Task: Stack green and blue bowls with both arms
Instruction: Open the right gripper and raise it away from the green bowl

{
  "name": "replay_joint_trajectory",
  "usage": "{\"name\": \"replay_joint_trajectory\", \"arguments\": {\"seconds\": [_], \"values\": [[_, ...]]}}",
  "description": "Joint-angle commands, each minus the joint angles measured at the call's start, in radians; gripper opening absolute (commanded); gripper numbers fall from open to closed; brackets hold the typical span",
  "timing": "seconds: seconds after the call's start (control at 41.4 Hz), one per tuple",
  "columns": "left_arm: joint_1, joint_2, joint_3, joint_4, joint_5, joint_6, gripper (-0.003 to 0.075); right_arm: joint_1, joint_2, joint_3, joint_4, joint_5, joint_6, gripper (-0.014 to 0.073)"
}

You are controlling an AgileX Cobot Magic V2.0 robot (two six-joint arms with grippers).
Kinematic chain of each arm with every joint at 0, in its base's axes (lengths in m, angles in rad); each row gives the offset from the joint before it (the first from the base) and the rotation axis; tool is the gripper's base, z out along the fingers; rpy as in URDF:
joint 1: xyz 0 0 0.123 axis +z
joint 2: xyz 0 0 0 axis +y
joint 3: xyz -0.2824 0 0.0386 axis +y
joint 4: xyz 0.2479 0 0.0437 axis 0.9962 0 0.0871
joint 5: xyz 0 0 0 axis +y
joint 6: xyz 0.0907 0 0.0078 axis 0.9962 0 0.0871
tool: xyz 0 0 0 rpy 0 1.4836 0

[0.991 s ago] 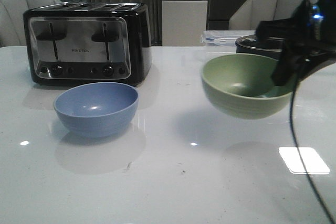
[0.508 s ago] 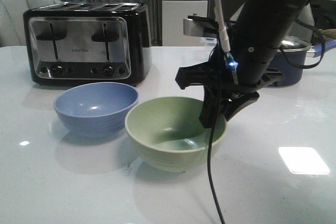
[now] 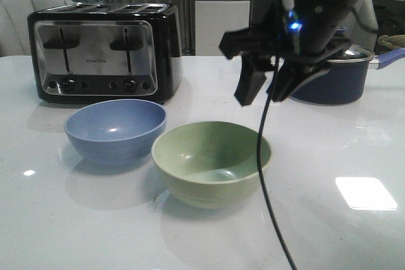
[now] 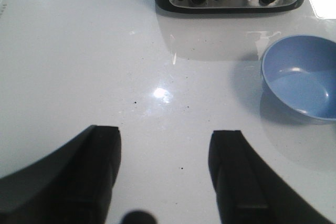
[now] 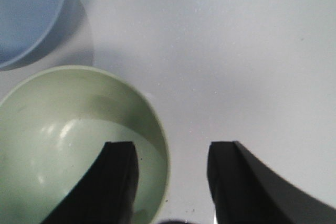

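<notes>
The green bowl (image 3: 212, 161) stands on the white table, close to the right of the blue bowl (image 3: 116, 130); whether their sides touch I cannot tell. My right gripper (image 3: 264, 92) is open and empty, hanging above the green bowl's right rim. In the right wrist view it (image 5: 169, 153) straddles that rim from above, with the green bowl (image 5: 58, 140) below and the blue bowl (image 5: 26, 14) beyond. My left gripper (image 4: 164, 145) is open and empty over bare table, with the blue bowl (image 4: 302, 80) off to one side. The left arm is out of the front view.
A black and steel toaster (image 3: 104, 52) stands behind the blue bowl. A dark navy lidded pot (image 3: 338, 74) sits at the back right, behind my right arm. A black cable (image 3: 269, 181) hangs from the right arm across the green bowl's right side.
My right gripper carried the green bowl leftward, set it down beside the blue bowl, then opened and rose clear of it. The blue bowl has not moved.
</notes>
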Motion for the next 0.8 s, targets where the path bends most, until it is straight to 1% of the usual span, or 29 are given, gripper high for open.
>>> {"name": "replay_joint_trajectory", "arguments": {"seconds": [0.0, 0.169, 0.242, 0.339, 0.435, 0.604, 0.774], "values": [[-0.045, 0.037, -0.036, -0.009, -0.07, 0.0, 0.0438, 0.019, -0.16, 0.026, -0.01, -0.043, -0.048, 0.0435], [-0.137, 0.134, -0.048, -0.009, -0.094, 0.0, 0.044, 0.056, -0.349, 0.143, -0.01, -0.053, -0.07, 0.0435], [-0.168, 0.187, -0.062, -0.013, -0.097, 0.0, 0.0468, 0.065, -0.435, 0.204, -0.01, -0.052, -0.07, 0.0435], [-0.2, 0.261, -0.091, -0.013, -0.102, 0.0, 0.0557, 0.065, -0.533, 0.277, -0.01, -0.048, -0.07, 0.0435], [-0.218, 0.349, -0.134, -0.037, -0.106, 0.0, 0.0608, 0.065, -0.632, 0.343, -0.01, -0.029, -0.07, 0.0435], [-0.223, 0.51, -0.221, -0.073, -0.122, 0.0, 0.0604, 0.065, -0.759, 0.414, -0.01, 0.0, -0.07, 0.0435], [-0.223, 0.685, -0.319, -0.103, -0.123, 0.0, 0.0604, 0.065, -0.801, 0.43, -0.01, 0.005, -0.07, 0.0435]]}}
